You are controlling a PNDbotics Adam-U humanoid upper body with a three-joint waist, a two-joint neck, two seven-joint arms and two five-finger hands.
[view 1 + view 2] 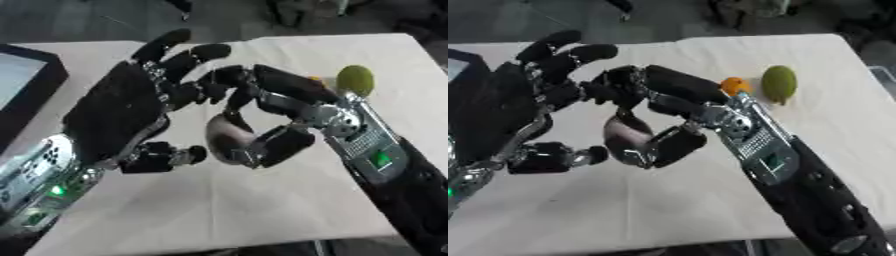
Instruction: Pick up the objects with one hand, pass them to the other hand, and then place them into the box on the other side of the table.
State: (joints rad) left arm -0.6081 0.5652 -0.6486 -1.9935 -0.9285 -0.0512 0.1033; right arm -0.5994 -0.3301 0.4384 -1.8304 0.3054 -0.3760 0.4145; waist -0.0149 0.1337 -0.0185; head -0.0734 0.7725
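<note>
Here, mid-handover above the cream cloth-covered table (289, 200). Right hand (280, 112), black with silver joints, clenched around a rounded, glossy object of dark and pale patches (226, 137), held off the cloth between curled fingers and thumb. Left hand (118, 107), released, fingers spread and palm turned toward the object, close beside it but apparently not yet touching. Dark-rimmed box (39, 82) at the table's left edge, presumably the destination. Olive-green oval fruit (779, 84) and small orange object (733, 85) side by side on the far right of the cloth, waiting their turn. Likely failure: right fingers uncurling before the left fingers wrap round, so the smooth rounded object slips through the gap and drops to the cloth; also possible, interlaced fingertips of the two hands snagging on withdrawal. Right eye view: orange object plainly visible beside the fruit, box nearly cut off. Left eye view: box rim and pale interior shown, orange object almost hidden behind the right wrist.
</note>
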